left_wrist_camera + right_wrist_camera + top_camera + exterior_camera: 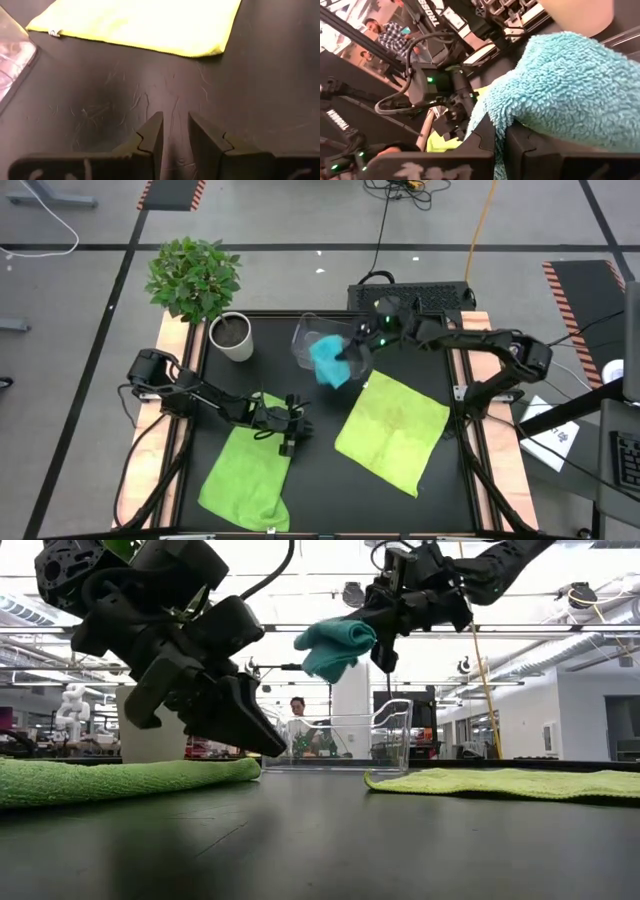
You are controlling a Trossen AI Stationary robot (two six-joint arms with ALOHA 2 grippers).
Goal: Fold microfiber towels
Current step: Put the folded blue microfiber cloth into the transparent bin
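Overhead: my right gripper hangs above the clear bin at the back of the bench, and my left gripper sits low toward the front, at the inner edge of the left green towel.
Right fingers: pinched tight on the blue towel; my own wrist picture shows the fuzzy blue pile bulging out over both fingers, a grip the overhead hides.
Blue towel: bunched and off the bench; the level view shows it hanging in the air above the bin, touching nothing but my right gripper.
Left fingers: a narrow gap, nothing between them; my left wrist picture shows both tips over bare dark bench.
Left green towel: lying at the front left, one end just short of the bench's front edge; in the level view its near edge is rolled thick.
Right green towel: spread flat and turned cornerwise at right centre; my left wrist picture shows its hem across a bare strip from my tips.
Open room: a dark bare lane between the two green towels, running from the bin to the front edge.
Edges: a potted plant stands at the back left corner, beside the bin.
Level view only: a person far back in the room, seen through the bin.
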